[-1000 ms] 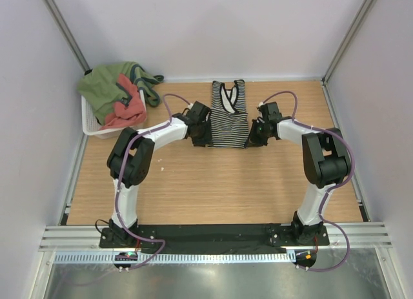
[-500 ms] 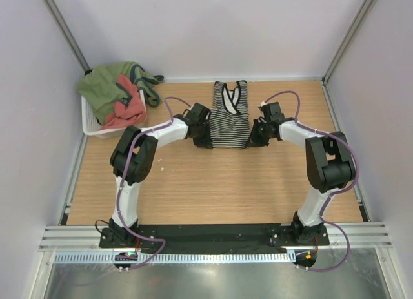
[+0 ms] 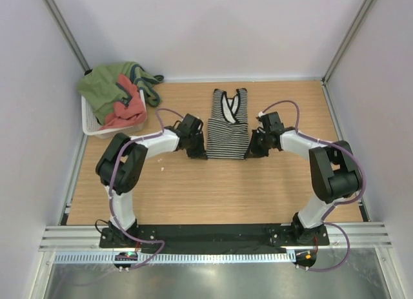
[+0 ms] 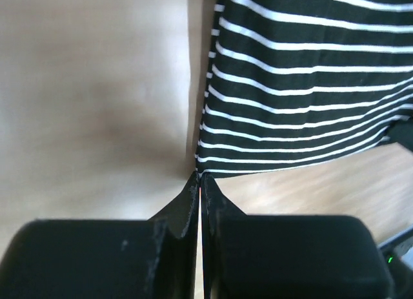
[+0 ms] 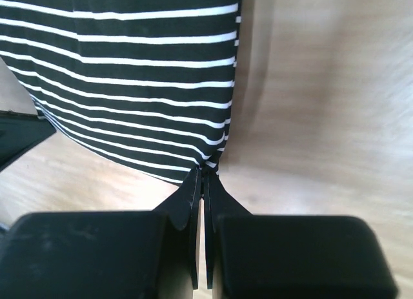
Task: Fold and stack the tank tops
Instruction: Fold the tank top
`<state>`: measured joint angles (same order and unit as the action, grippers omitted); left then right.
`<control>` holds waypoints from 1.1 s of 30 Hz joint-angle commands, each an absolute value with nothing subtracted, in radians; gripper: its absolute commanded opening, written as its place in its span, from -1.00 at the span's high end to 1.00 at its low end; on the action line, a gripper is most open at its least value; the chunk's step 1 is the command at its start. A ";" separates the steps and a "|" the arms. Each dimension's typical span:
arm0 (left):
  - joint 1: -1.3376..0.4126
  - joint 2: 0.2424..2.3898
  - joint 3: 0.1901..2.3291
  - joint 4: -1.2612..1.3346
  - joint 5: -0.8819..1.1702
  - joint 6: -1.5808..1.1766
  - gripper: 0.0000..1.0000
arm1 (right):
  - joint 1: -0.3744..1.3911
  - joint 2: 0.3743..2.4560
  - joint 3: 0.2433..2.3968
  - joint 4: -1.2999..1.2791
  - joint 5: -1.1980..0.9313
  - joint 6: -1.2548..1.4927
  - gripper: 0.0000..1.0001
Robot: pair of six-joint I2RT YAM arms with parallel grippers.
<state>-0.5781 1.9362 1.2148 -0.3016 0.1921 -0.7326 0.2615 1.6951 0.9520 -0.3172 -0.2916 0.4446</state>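
Now left gripper and right gripper are each clamping a hem corner of the striped tank top, lying on the table. The top is being dragged toward the front edge of the table; next move is likely calling for pulling both corners evenly further to the front.

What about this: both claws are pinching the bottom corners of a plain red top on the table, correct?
Not quite. The left gripper and the right gripper pinch the bottom corners of the black-and-white striped tank top on the table, not a plain red one. Both wrist views show the stripes.
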 commanded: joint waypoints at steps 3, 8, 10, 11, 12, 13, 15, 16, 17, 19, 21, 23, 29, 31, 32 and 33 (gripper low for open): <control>-0.610 1.734 1.013 -0.281 0.155 -0.752 1.00 | 0.339 1.549 0.864 -0.362 -0.269 0.454 0.97; -0.667 1.535 0.879 -0.284 0.123 -0.798 1.00 | 0.423 1.433 0.812 -0.434 -0.213 0.485 0.98; -0.704 1.474 0.827 -0.297 0.101 -0.818 1.00 | 0.457 1.369 0.782 -0.465 -0.204 0.497 0.98; -0.718 1.450 0.813 -0.305 0.094 -0.825 1.00 | 0.463 1.347 0.772 -0.474 -0.201 0.511 0.98; -0.744 1.404 0.795 -0.313 0.087 -0.840 1.00 | 0.469 1.326 0.750 -0.489 -0.201 0.515 0.97; -0.755 1.387 0.790 -0.337 0.081 -0.847 1.00 | 0.480 1.283 0.741 -0.497 -0.201 0.521 0.97; -0.779 1.349 0.788 -0.366 0.077 -0.862 1.00 | 0.486 1.240 0.715 -0.520 -0.201 0.537 0.97; -0.788 1.336 0.790 -0.392 0.078 -0.867 1.00 | 0.488 1.197 0.707 -0.529 -0.201 0.541 0.97; -0.798 1.327 0.793 -0.403 0.077 -0.874 1.00 | 0.488 1.177 0.703 -0.538 -0.201 0.548 0.96; -0.831 1.289 0.796 -0.426 0.069 -0.890 1.00 | 0.495 1.126 0.693 -0.567 -0.212 0.560 0.95; -0.865 1.266 0.807 -0.455 0.040 -0.905 1.00 | 0.500 1.097 0.695 -0.601 -0.219 0.571 0.95; -0.887 1.236 0.815 -0.474 0.032 -0.913 1.00 | 0.512 1.057 0.709 -0.624 -0.218 0.572 0.95; -0.928 1.200 0.830 -0.514 0.035 -0.939 1.00 | 0.518 0.996 0.768 -0.724 -0.201 0.571 0.93; -0.933 1.193 0.838 -0.532 0.035 -0.942 1.00 | 0.518 0.989 0.788 -0.742 -0.196 0.569 0.93; -0.936 1.183 0.850 -0.538 0.035 -0.945 1.00 | 0.518 0.985 0.807 -0.755 -0.195 0.568 0.92; -0.936 1.177 0.854 -0.551 0.037 -0.945 1.00 | 0.518 0.982 0.819 -0.761 -0.192 0.568 0.92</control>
